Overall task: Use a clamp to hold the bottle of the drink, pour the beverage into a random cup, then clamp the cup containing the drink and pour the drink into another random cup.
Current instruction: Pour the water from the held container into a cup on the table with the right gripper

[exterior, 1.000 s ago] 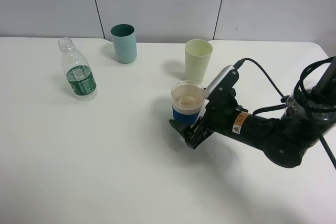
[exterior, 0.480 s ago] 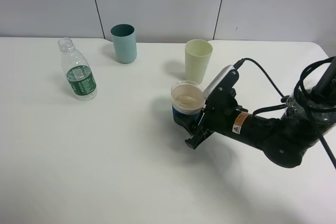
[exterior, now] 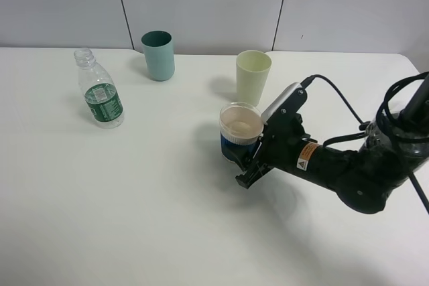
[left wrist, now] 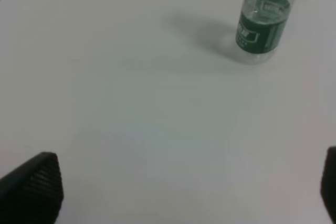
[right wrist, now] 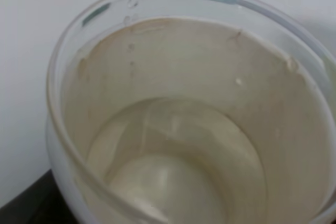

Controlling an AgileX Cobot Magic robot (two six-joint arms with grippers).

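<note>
The blue-sleeved cup (exterior: pixel 239 127) stands mid-table, and my right gripper (exterior: pixel 239 165) is shut on its sleeve from the front right. The right wrist view looks straight down into this cup (right wrist: pixel 184 77), where clear beverage (right wrist: pixel 173 166) covers the cream bottom. The bottle (exterior: pixel 100 92) stands upright and uncapped at the far left, also shown in the left wrist view as the bottle (left wrist: pixel 264 22). The pale green tumbler (exterior: pixel 253 77) stands just behind the held cup. My left gripper (left wrist: pixel 178 187) is open over bare table, well short of the bottle, and does not appear in the exterior view.
A teal tumbler (exterior: pixel 158 55) stands at the back, right of the bottle. The right arm and its black cable (exterior: pixel 338 102) lie across the table's right side. A grey panelled wall closes off the far edge.
The right gripper's jaws, spread on either side of the cup a second ago, have closed on its blue sleeve. The cup nudged slightly to the right. Nothing else moved.
</note>
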